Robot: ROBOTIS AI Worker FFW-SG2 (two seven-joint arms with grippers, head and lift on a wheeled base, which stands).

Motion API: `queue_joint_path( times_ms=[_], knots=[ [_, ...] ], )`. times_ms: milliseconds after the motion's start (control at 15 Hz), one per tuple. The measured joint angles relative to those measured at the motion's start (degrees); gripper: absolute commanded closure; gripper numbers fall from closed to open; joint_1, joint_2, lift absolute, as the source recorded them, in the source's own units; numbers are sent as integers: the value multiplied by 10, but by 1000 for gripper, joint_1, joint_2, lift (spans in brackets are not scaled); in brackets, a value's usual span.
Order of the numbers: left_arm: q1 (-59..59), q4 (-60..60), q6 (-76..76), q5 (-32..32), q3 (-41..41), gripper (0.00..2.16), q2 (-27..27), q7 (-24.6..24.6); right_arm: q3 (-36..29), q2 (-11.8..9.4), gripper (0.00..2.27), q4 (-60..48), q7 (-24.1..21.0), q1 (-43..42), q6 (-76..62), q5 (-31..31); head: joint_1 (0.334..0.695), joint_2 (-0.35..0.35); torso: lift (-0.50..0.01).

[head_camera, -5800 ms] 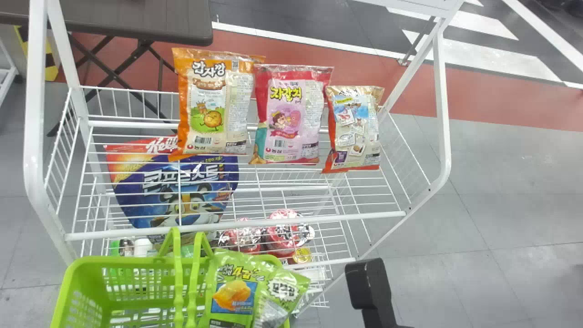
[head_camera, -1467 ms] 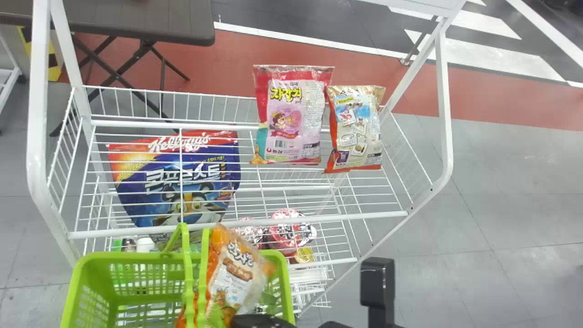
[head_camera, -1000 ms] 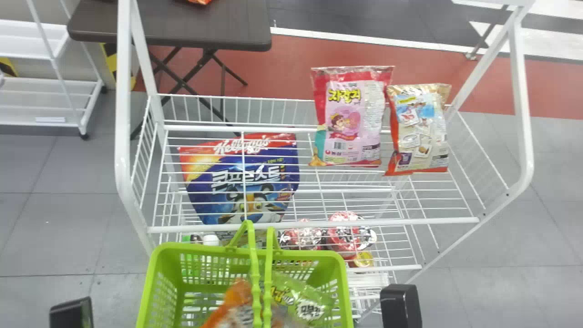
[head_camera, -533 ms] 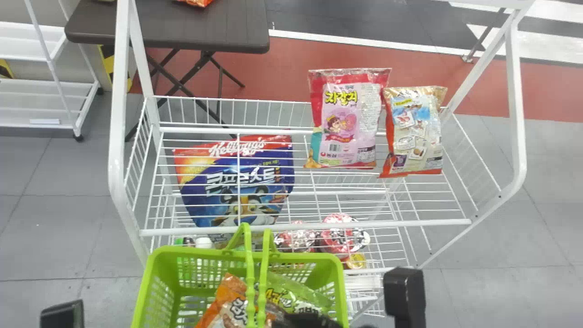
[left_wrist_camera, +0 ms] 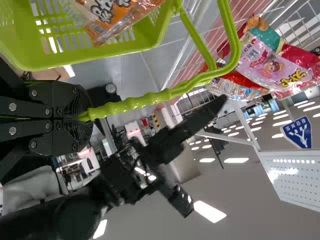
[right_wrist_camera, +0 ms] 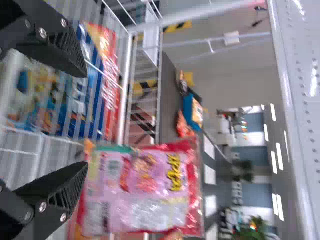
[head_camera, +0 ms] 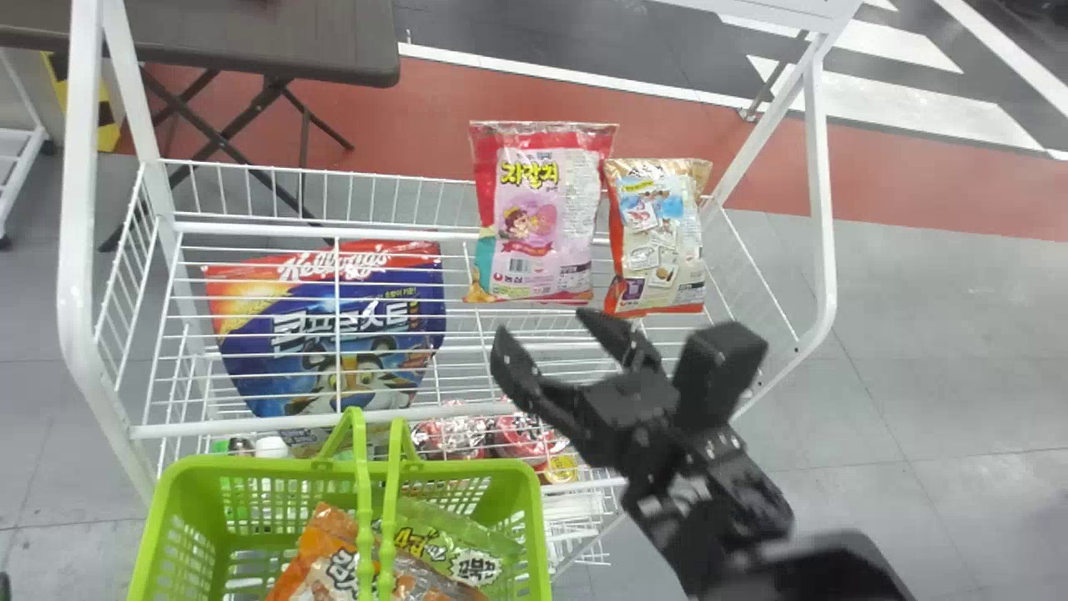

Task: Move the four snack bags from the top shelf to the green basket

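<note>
My right gripper [head_camera: 542, 325] stands open and empty over the front part of the top shelf, just nearer than the pink snack bag [head_camera: 534, 221]. To that bag's right stands the tan-and-orange bag [head_camera: 659, 234]. The orange bag [head_camera: 321, 558] and the green bag [head_camera: 455, 541] lie in the green basket [head_camera: 179, 501]. In the right wrist view, the pink bag [right_wrist_camera: 145, 185] is beyond the spread fingertips of the right gripper [right_wrist_camera: 85, 120]. The left wrist view has my left gripper [left_wrist_camera: 84, 116] shut on the basket handle [left_wrist_camera: 130, 104].
White wire bars form the top shelf [head_camera: 434, 411]. Below it are a blue cereal bag [head_camera: 334, 334] and red-lidded containers [head_camera: 526, 438]. The basket's handles rise at the shelf's front rail. A dark table [head_camera: 267, 42] is behind, on the left.
The orange bag has gone from the shelf's left into the basket, and my right gripper has let it go. That gripper has since risen from the basket to the shelf. The head view swung left and back.
</note>
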Motion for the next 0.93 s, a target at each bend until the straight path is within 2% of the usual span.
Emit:
queue_joint_path(
  times_ms=[133,267,533,600,667,733,800,933],
  knots=[
    [0,2,0,0,0,1133,3,1,0,2,87,74,-31,-74,-27,15,695,-347,0],
    [-2,4,0,0,0,1133,6,2,0,5,87,147,-41,-141,-51,35,695,-343,0],
    [-9,11,2,2,3,1133,8,4,-4,5,130,274,-15,-258,-51,64,695,-323,0],
    [-11,13,2,2,4,1133,8,5,-6,5,367,300,-7,-282,-42,67,695,-313,0],
    [-14,16,2,2,4,1133,8,6,-8,5,994,317,2,-299,-31,68,695,-309,0],
    [-16,19,2,3,5,1133,9,6,-10,5,1959,331,19,-314,-14,69,695,-305,0],
    [-18,22,2,4,5,1133,10,7,-11,5,2111,338,32,-324,13,71,695,-300,0],
    [-21,25,2,6,5,1133,11,7,-10,5,2165,338,45,-325,51,78,695,-297,0]
  ],
)
